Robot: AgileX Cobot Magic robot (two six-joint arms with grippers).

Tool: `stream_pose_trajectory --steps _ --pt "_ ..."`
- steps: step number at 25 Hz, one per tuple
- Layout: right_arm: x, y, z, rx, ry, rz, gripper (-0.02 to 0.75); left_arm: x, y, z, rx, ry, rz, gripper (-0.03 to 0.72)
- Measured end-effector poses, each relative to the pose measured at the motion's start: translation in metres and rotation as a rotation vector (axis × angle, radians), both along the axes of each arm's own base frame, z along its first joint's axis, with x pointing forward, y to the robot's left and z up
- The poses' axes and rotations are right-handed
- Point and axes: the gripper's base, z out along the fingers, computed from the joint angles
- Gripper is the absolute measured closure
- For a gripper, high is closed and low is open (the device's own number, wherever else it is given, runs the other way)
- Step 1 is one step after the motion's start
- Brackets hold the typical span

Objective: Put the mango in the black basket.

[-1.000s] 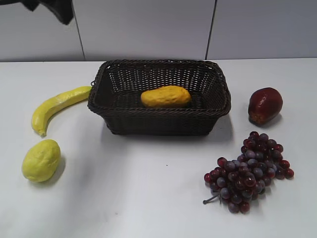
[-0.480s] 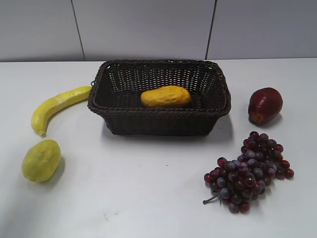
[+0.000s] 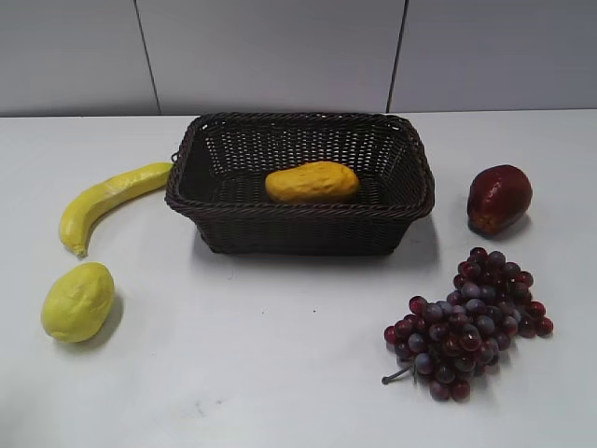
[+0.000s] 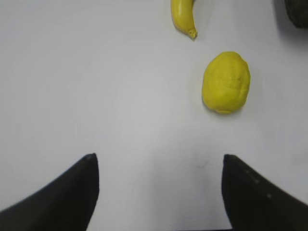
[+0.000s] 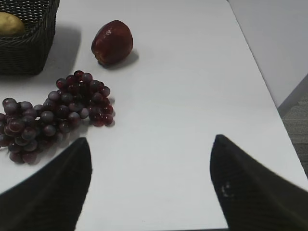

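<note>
The table (image 3: pixel 280 373) is carrying every item. The basket (image 3: pixel 300 233) is sitting at centre rear, and the mango (image 3: pixel 312 182) is lying inside it on the floor. Both arms are hanging above the table: the left end effector (image 4: pixel 156 166) and the right end effector (image 5: pixel 149 149) are each standing apart, gripping nothing.

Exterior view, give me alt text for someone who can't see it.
An orange-yellow mango lies inside a black basket at the back middle of a white table. A banana and a lemon-like fruit lie to its left; a dark red fruit and purple grapes to its right. No arm shows.
</note>
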Motion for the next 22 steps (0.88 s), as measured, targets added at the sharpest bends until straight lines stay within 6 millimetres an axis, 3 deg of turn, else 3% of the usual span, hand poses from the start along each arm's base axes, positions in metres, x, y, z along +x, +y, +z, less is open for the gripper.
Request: stream_pose_trajectory --steps 6,10,16,22 --pt "0.0 0.0 0.0 -0.001 0.0 0.001 0.149 -0.055 0.008 -0.023 -0.023 -0.139 0.003 0.099" --pt "0.0 0.0 0.0 -0.001 0.0 0.0 0.149 -0.078 0.011 -0.039 -0.032 -0.201 0.003 0.078" --pt "0.0 0.0 0.0 -0.001 0.0 0.0 0.149 -0.089 0.013 -0.054 -0.031 -0.18 0.005 0.031" --pt "0.0 0.0 0.0 -0.001 0.0 0.0 0.149 -0.089 0.013 -0.054 -0.033 -0.178 0.006 0.057"
